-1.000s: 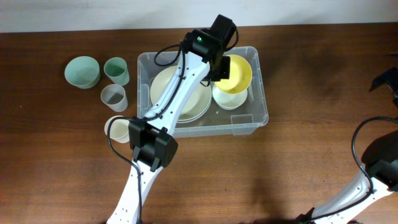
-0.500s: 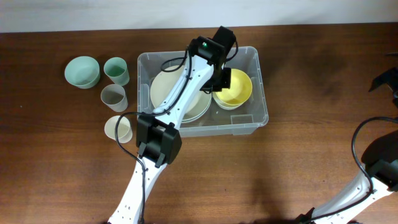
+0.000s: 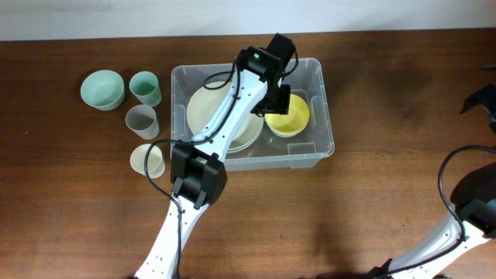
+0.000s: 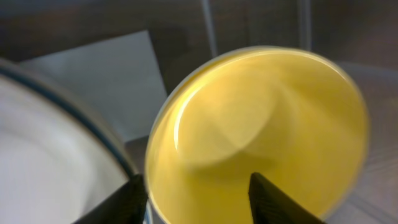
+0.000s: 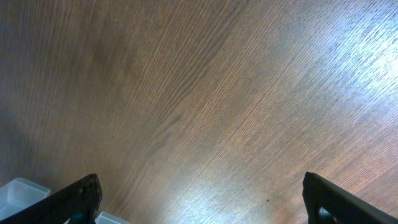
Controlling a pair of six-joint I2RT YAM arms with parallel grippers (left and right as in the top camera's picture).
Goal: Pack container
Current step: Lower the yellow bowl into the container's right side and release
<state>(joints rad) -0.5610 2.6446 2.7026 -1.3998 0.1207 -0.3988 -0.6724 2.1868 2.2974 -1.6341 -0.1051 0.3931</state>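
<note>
The large clear plastic rectangular container (image 3: pixel 273 160) sits at the far middle of the brown wooden table (image 3: pixel 372 201), with pale round plates (image 3: pixel 203 108) stacked in its left half. The left gripper (image 4: pixel 198 200) hangs in its right half, fingers spread, one outside the rim of the round yellow plastic bowl (image 3: pixel 291 115) and one over its hollow. Leaving it well means rising straight up, so neither finger hooks the rim. The right gripper (image 5: pixel 199 199) hovers spread wide over bare wood at the right
</note>
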